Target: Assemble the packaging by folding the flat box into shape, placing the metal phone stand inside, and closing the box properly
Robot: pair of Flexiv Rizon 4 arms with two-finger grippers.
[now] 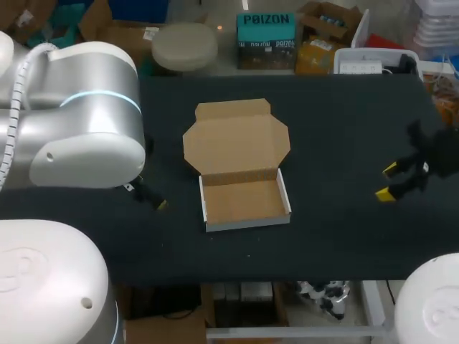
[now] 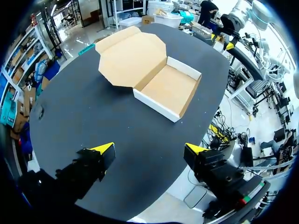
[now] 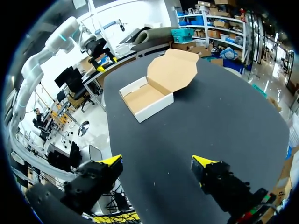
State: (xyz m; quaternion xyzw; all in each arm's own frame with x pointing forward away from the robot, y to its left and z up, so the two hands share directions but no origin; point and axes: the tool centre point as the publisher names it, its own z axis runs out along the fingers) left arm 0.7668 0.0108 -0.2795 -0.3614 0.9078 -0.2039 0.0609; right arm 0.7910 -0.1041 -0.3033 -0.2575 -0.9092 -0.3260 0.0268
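My left arm comes in at the 9 o'clock side of the table. In the head view it covers most of the left gripper. Only one yellow fingertip shows there, at 9 o'clock from the box's tray and apart from it. The left wrist view shows the jaws spread wide with nothing between them, over bare table near its edge. The box is well ahead of them.

The box lies at the table's middle, already folded into shape. Its shallow tray has white outer walls and a brown floor in full view. The lid lies open and tilted back above the table at 12 o'clock from the tray, joined along the tray's far wall. A flap is at the lid's 12 o'clock end.

The right gripper hangs at 3 o'clock from the box, well apart from it. Its jaws are parted wide and hold nothing. In the right wrist view the box sits far ahead of the fingers.
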